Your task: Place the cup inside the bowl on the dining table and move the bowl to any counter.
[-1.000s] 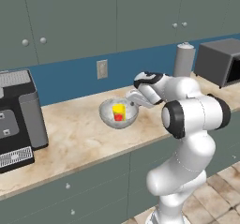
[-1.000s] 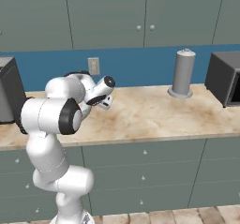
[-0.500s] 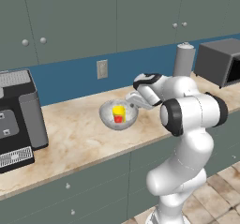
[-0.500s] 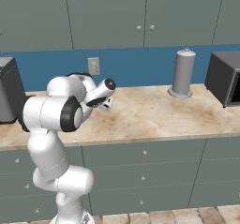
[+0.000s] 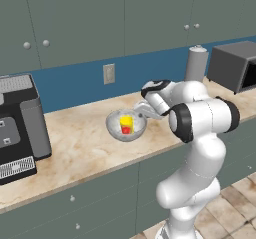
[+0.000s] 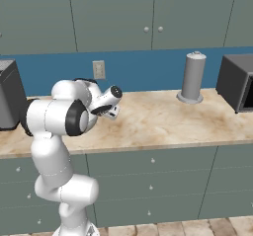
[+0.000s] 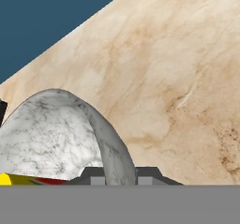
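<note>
Gripping the bowl (image 5: 126, 126) rim unchanged, hand (image 5: 145, 114) keeps cup (image 5: 126, 124) inside.

The yellow cup (image 5: 126, 123) stands upright inside the silvery-grey bowl (image 5: 114, 130), over the beige counter (image 5: 82, 148)

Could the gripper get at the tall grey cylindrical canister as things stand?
Probably not: the gripper is clamped on the rim of the silvery-grey bowl, which holds the yellow cup, and the canister stands far along the counter.
</note>
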